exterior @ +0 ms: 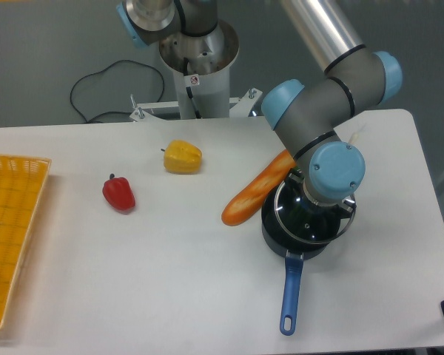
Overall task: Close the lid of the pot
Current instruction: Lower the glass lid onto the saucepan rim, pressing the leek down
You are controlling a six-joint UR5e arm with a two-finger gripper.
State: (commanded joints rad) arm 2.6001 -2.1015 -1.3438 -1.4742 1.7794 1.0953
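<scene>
White table, wide, filling the lower frame. Grey arm with blue joint caps, slanting down from the top over the pot, wrist directly above it. Silver base column behind the table's far edge, far back and left of the pot, black cable looping on the floor beside it. Yellow basket at the table's left edge, well apart from the pot. Pot: dark, round, right of centre, blue handle running toward the near edge and ending in a loop. Lid: clear glass with silver rim, sitting over the pot's mouth under the wrist, rim offset to the right of the pot's rim; tilted, not fully seated. Knob hidden by the wrist. Gripper mostly hidden under the blue cap right over the lid's middle; fingers only partly visible, so open or clamped cannot be told. Orange baguette-like loaf lying slantwise just left of the pot, upper end tucked under the arm, touching or nearly touching the pot's rim. Yellow pepper back and left of the pot, apart from it. Red pepper farther left, between the basket and the pot.
</scene>
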